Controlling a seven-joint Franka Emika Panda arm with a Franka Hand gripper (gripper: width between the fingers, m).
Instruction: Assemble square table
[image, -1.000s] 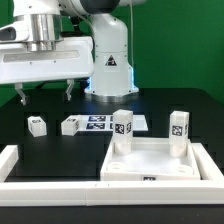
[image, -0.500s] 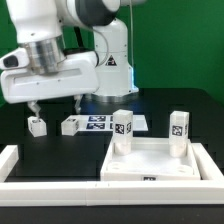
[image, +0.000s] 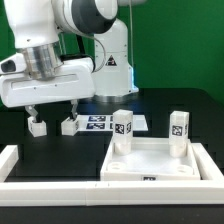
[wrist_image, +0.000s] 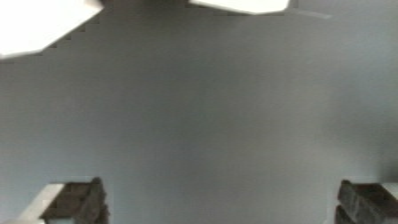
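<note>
The white square tabletop panel (image: 160, 163) lies at the front on the exterior view's right. Two tagged white legs stand upright in its far corners, one on the left (image: 123, 127) and one on the right (image: 179, 128). Two more legs lie loose on the black table, one at the left (image: 37, 126) and one beside it (image: 70, 125). My gripper (image: 53, 108) hangs open and empty just above and between these loose legs. In the wrist view the gripper (wrist_image: 221, 205) shows dark fingertips (wrist_image: 71, 200) wide apart over bare table, with blurred white pieces (wrist_image: 45, 25) at the frame edge.
The marker board (image: 105, 122) lies flat behind the loose legs. White border rails run along the exterior view's left (image: 10, 160) and the front (image: 60, 190). The robot base (image: 110, 70) stands at the back.
The gripper has come down toward the two loose legs and shifted slightly to the exterior view's right. It stays open. No parts have moved.
</note>
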